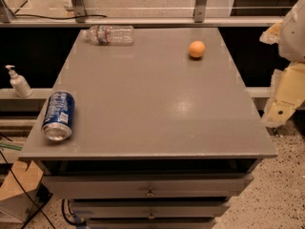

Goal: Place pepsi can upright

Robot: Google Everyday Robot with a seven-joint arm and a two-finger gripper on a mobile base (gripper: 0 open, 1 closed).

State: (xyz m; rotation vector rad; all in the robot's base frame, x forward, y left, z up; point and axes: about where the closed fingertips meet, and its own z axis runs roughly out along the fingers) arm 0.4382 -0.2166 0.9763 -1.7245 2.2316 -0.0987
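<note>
Grey cabinet top (143,104): pepsi can (58,116) on its side at the front-left edge, water bottle (108,35) lying at the back, orange (197,49) back-right. Gripper (285,97) off the right side, open or closed can't tell. Can is well apart, far to its left. Likely the approach step: reach across, grasp the can's side.

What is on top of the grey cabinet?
Pepsi can on its side, front left; water bottle lying at the back; orange back right. Drawers' contents hidden. End effector beside the right edge.
</note>
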